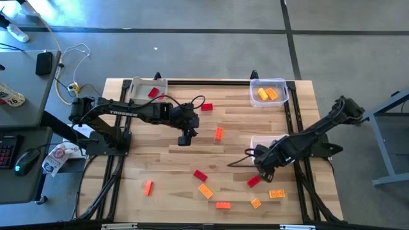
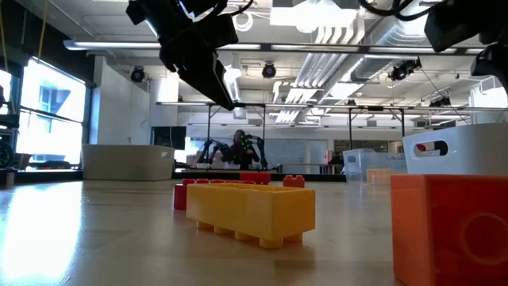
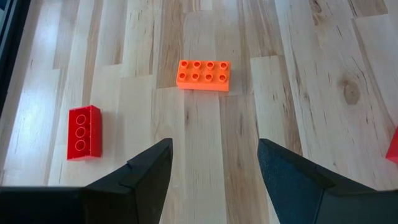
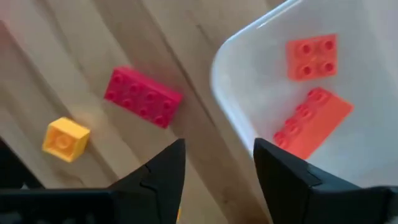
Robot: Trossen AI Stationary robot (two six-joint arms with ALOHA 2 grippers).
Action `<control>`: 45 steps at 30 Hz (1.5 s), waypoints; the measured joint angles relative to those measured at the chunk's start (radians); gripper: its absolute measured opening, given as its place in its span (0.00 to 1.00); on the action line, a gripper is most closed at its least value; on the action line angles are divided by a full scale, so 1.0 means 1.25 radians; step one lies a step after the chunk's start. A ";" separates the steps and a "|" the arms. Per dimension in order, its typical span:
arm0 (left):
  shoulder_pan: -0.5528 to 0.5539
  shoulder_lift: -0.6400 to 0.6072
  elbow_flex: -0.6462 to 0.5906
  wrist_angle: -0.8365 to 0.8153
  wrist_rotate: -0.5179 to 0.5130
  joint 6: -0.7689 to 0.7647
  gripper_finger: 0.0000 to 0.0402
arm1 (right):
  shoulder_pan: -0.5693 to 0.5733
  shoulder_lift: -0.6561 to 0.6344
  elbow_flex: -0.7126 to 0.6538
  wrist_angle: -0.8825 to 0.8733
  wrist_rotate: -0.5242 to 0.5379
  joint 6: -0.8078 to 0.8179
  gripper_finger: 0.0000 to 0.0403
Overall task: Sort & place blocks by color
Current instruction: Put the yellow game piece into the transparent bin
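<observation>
Right arm hides middle bin [image 1: 255, 142] (rim only peeks out); red block [image 3: 393, 144] cut by edge.

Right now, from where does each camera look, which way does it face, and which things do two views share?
High view: above the table, looking down; both arms show, left gripper, right gripper.
Low view: table height, looking across at a yellow block; an arm hangs overhead.
Left wrist view: open own gripper, orange block ahead, shared with high view.
Right wrist view: own gripper, red block, shared with high view.
</observation>
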 joint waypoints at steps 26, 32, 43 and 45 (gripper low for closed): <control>0.000 0.000 0.000 0.000 0.000 -0.043 0.55 | 0.256 0.079 0.000 0.115 -0.006 0.200 0.58; -0.001 0.000 0.000 0.002 0.000 -0.067 0.55 | 0.286 0.145 0.000 0.153 -0.058 0.212 0.58; -0.001 0.000 0.000 0.021 0.000 -0.071 0.55 | 0.345 0.218 0.000 0.163 -0.028 0.206 0.58; -0.001 0.000 0.000 0.029 0.000 -0.071 0.55 | 0.350 0.231 0.000 0.161 -0.019 0.205 0.58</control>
